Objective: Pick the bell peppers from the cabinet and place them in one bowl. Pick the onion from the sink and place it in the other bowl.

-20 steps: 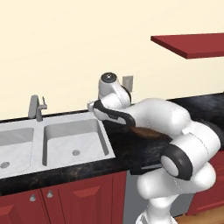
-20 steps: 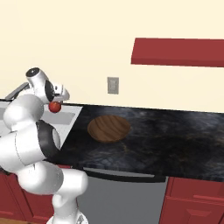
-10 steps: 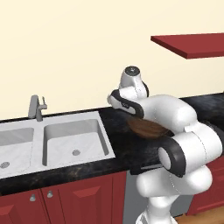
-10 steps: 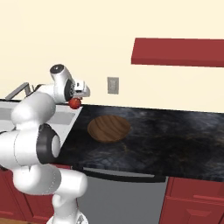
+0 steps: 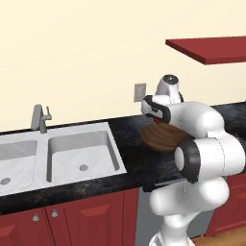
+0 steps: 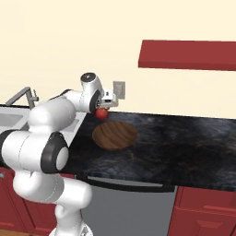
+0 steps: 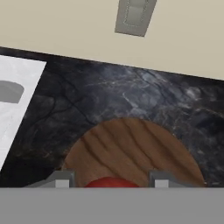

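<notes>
My gripper is clamped on the onion, hanging above the dark wooden bowl's near edge.

- A black marbled counter is seen along a cream wall.
- A grey wall outlet is mounted above it.
- Red base cabinets with round knobs are set beneath, beside a grey dishwasher front.

You have open black counter across the right half of the right base frame, with nothing standing on it. Above it, at upper right, the red cabinet juts out from the wall. At centre left, the wood-grained bowl lies flat on the counter, with the sink and its faucet well apart at the left of the left base frame.
</notes>
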Available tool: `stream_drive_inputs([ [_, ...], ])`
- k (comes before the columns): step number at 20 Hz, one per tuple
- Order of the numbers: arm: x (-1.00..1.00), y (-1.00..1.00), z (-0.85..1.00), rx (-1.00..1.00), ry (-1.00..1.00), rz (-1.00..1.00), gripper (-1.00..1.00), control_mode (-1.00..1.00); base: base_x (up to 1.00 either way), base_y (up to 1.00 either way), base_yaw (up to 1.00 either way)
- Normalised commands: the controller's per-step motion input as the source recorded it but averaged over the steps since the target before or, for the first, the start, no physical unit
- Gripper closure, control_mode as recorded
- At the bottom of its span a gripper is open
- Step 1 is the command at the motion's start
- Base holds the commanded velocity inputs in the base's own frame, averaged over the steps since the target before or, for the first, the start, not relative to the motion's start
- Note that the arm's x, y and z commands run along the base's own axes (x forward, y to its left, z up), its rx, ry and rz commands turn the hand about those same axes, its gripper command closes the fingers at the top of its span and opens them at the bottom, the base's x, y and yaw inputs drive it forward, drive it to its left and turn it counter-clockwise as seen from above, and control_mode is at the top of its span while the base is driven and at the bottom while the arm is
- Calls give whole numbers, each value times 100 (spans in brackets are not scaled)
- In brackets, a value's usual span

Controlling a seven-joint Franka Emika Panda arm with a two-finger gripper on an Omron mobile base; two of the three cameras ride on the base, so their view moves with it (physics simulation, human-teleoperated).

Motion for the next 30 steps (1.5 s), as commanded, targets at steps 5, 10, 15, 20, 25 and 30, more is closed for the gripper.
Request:
stream_drive_inputs([
  [5, 0, -19, -7, 0, 0, 0, 100, -100, 0, 0, 0],
  [10, 0, -29, -43, -4, 0, 0, 100, -100, 0, 0, 0],
  [15, 0, -27, -41, -1, 0, 0, 100, -100, 0, 0, 0],
  [20, -5, -4, -29, 0, 0, 0, 100, -100, 0, 0, 0],
  [25, -2, 0, -33, 0, 0, 0, 100, -100, 0, 0, 0],
  [30, 0, 0, -36, 0, 0, 0, 100, -100, 0, 0, 0],
])
